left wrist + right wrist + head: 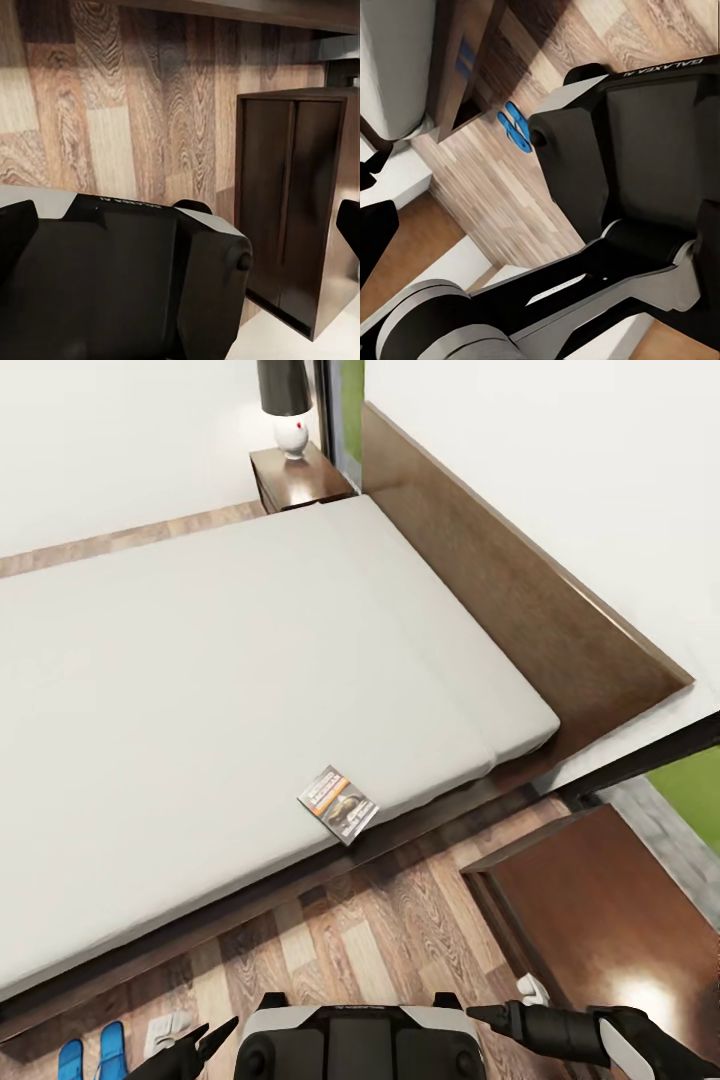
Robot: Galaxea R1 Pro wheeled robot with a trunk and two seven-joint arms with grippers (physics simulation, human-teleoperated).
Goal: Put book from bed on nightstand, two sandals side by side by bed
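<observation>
At the near edge of the bed (200, 690), the book (338, 803) lies flat at 12 o'clock from the robot. Both sandals (92, 1052) sit at 9 o'clock on the floor. The left claw (205, 1042) and right claw (490, 1015) look empty, their spread unclear. The step in hand is probably reaching for the book.

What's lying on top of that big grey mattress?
Just one small paperback book with a dark cover and an orange band, flat near the edge of the light-grey mattress closest to the robot. The rest of its visible surface is bare; its left part runs out of frame.
</observation>
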